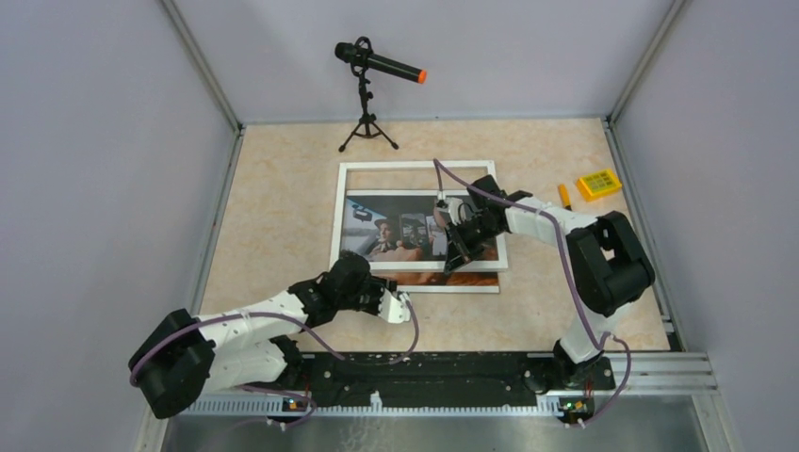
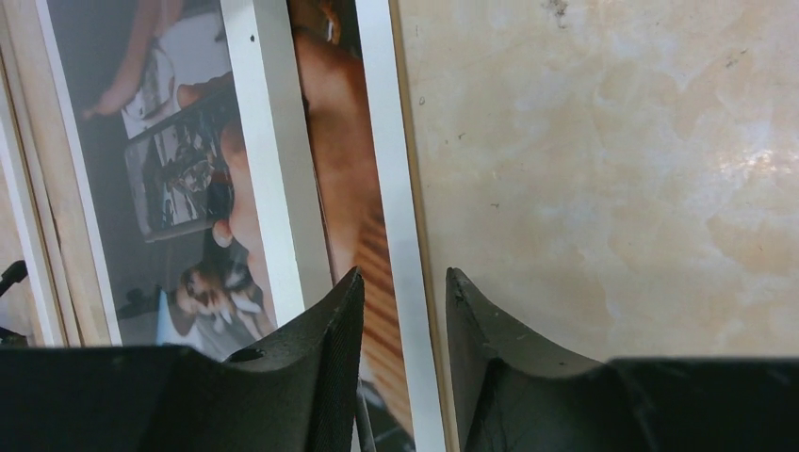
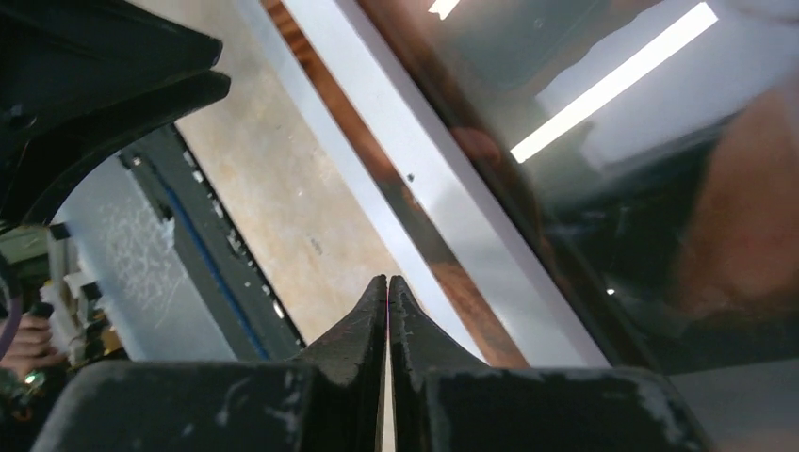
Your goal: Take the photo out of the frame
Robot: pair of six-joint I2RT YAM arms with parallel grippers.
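Nearest the camera: black base rail (image 1: 424, 377) along the table's near edge, both arms bolted to it.

Left arm reaches in low from the left. The left gripper (image 2: 403, 287) is just off the photo's near edge, towards its left end. Jaws are apart with a clear gap. The wrist view shows the photo's white border strip running through that gap. Can't tell if either finger touches it.

Microphone (image 1: 382, 64) on a small tripod (image 1: 366, 127) at the far side of the table (image 1: 283, 217), well apart from everything else.

Frame (image 1: 419, 167) lies flat mid-table, white rim up. The photo (image 1: 396, 235) is inside it but sits towards the near side. Bare table colour shows in the far strip of the opening. The photo's brown-toned near part and white border poke out from under the frame's near rail.

Right gripper (image 3: 388, 287) is at the frame's near rail, right of its middle. Fingers are pressed tight together, nothing visible between them. Its wrist view shows the glossy picture surface and the white rail beside it.

Right of the frame: orange marker (image 1: 563, 195), then a yellow box (image 1: 599, 184) just beside it, both apart from the frame.
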